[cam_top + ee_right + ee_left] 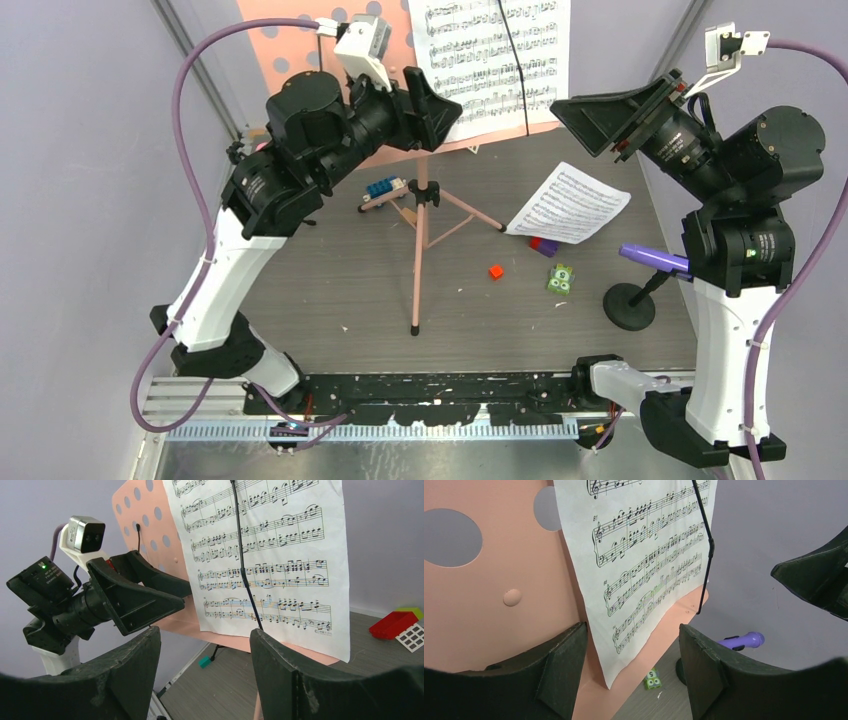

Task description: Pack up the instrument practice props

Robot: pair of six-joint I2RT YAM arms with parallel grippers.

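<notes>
Left fingers (556,672) parted, near page (644,565) bottom edge

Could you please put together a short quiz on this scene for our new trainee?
1. True or false: the left gripper and the right gripper both stand open and hold nothing.
2. The loose sheet-music page lies: A, on the table, right of the tripod legs; B, propped on the pink rack; C, between a gripper's fingers.
3. What colour is the microphone resting on the black mount?
Key: 1 true; 2 A; 3 purple.
</notes>
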